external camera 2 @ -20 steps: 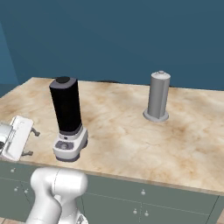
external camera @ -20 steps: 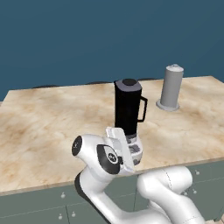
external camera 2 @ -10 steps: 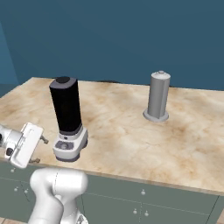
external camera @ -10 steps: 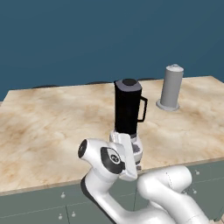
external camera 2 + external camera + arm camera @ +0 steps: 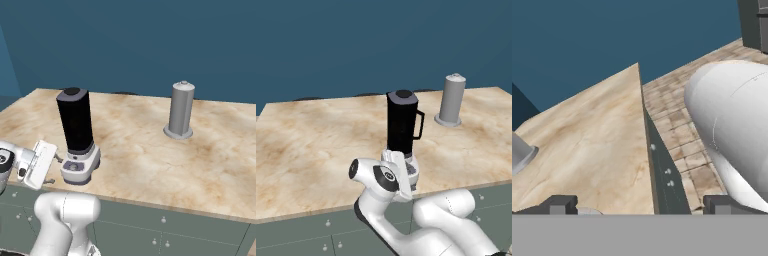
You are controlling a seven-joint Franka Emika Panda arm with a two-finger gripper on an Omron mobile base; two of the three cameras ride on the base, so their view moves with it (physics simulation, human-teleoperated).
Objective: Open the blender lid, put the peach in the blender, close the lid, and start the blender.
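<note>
Gripper [image 5: 640, 205] low by the counter edge [image 5: 647, 150], fingers apart, empty — blender [image 5: 76, 135] just beside, lid [image 5: 403, 95] on the jar; peach unseen — risk: rising hand clipping the base, tipping the jar

Simulated kitchen: marble counter against a flat blue wall

A beige, brown-veined marble countertop [image 5: 316, 150] spans the scene over grey-green cabinet fronts [image 5: 165, 235] with small round knobs. A plain dark blue wall [image 5: 356, 45] rises at the far side. The hand view shows brown tiled floor [image 5: 684, 150] beside the cabinets. Light is even, with soft shadows.
</note>
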